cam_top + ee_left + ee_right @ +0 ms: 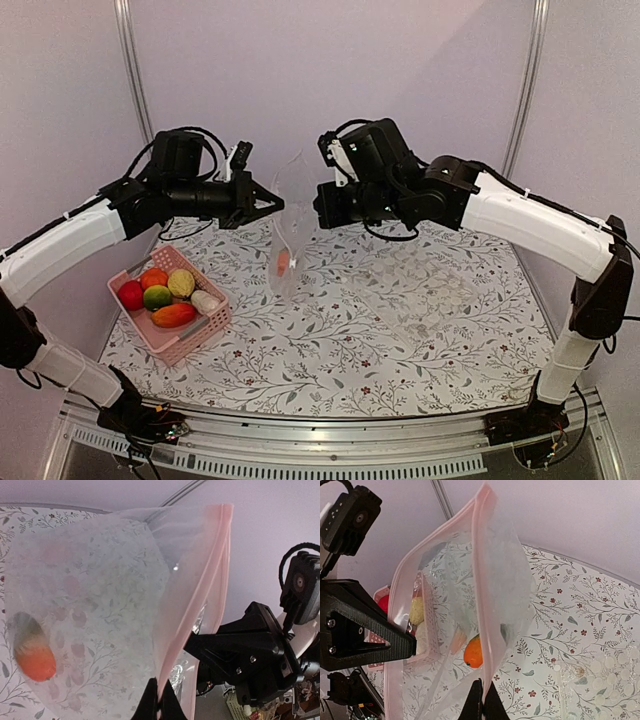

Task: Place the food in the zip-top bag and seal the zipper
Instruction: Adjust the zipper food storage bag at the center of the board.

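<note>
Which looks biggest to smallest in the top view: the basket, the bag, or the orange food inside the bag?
1. pink basket
2. zip-top bag, seen edge-on and held nearer the camera, so this rank is unsure
3. orange food in the bag

Both arms reach inward, raised; left gripper (279,206) and right gripper (319,207) pinch opposite sides of the bag (288,245).

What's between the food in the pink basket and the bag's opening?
Nothing visible. The basket of food sits left of the hanging bag, mouth up. But the left claw and right claw are both shut on its zipper.
</note>
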`<action>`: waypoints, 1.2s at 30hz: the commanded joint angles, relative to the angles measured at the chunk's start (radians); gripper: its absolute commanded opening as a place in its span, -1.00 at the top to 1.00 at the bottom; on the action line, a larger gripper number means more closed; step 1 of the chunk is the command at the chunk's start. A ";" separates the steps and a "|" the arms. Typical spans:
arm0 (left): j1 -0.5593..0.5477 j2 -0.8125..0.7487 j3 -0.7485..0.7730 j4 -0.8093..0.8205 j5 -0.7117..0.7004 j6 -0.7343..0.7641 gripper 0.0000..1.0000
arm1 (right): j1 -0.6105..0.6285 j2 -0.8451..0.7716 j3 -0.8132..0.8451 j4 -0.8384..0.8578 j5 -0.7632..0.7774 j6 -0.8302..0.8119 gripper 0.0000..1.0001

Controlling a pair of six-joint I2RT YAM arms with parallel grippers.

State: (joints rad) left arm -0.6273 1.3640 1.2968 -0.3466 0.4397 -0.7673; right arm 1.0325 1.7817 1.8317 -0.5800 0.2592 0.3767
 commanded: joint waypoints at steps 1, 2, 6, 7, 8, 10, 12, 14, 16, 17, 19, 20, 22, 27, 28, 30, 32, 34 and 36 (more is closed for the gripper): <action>-0.011 0.002 -0.002 -0.003 0.018 0.020 0.98 | -0.012 -0.039 0.012 -0.036 0.033 -0.022 1.00; -0.011 0.001 -0.001 -0.003 0.016 0.020 0.98 | -0.015 -0.042 0.012 -0.035 0.031 -0.022 1.00; -0.009 0.005 0.002 -0.012 0.003 0.032 0.98 | -0.019 -0.035 0.007 -0.037 0.033 -0.021 1.00; -0.009 0.007 0.002 -0.016 0.000 0.035 0.98 | -0.019 -0.032 0.004 -0.038 0.035 -0.021 1.00; -0.008 0.009 0.001 -0.021 -0.003 0.039 0.97 | -0.019 -0.031 0.000 -0.039 0.037 -0.018 1.00; -0.004 0.014 -0.007 -0.032 -0.007 0.046 0.98 | -0.020 -0.030 -0.009 -0.040 0.039 -0.014 1.00; 0.003 0.015 -0.018 -0.041 -0.008 0.052 0.98 | -0.019 -0.031 -0.016 -0.041 0.042 -0.010 1.00; 0.011 0.016 -0.030 -0.057 -0.012 0.057 0.98 | -0.019 -0.031 -0.019 -0.042 0.045 -0.010 1.00; 0.019 0.012 -0.038 -0.081 -0.028 0.070 0.98 | -0.019 -0.033 -0.022 -0.044 0.048 -0.010 1.00; 0.022 0.007 -0.041 -0.092 -0.039 0.076 0.98 | -0.019 -0.033 -0.024 -0.043 0.048 -0.010 1.00; 0.028 -0.002 -0.046 -0.117 -0.068 0.091 0.98 | -0.019 -0.034 -0.023 -0.043 0.049 -0.009 1.00; 0.031 -0.006 -0.048 -0.132 -0.084 0.098 0.97 | -0.019 -0.032 -0.023 -0.043 0.048 -0.010 1.00; 0.037 -0.016 -0.050 -0.158 -0.114 0.111 0.97 | -0.019 -0.025 -0.022 -0.042 0.043 -0.007 1.00; 0.046 -0.036 -0.058 -0.198 -0.169 0.130 0.92 | -0.020 0.005 -0.020 -0.029 0.016 0.013 1.00; 0.047 -0.038 -0.060 -0.197 -0.170 0.132 0.91 | -0.019 0.012 -0.020 -0.025 0.011 0.018 1.00; 0.050 -0.045 -0.063 -0.200 -0.170 0.134 0.86 | -0.019 0.022 -0.019 -0.012 -0.007 0.028 1.00; 0.053 -0.049 -0.066 -0.204 -0.168 0.137 0.81 | -0.019 0.036 -0.017 -0.002 -0.026 0.037 1.00; 0.055 -0.054 -0.070 -0.202 -0.164 0.141 0.72 | -0.019 0.051 -0.011 0.006 -0.046 0.046 1.00; 0.057 -0.060 -0.071 -0.202 -0.160 0.144 0.55 | -0.020 0.068 -0.001 0.006 -0.062 0.052 1.00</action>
State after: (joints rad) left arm -0.5869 1.3281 1.2449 -0.5217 0.2924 -0.6418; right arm 1.0195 1.8061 1.8198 -0.5877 0.2432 0.4034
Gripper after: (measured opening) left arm 0.161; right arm 0.005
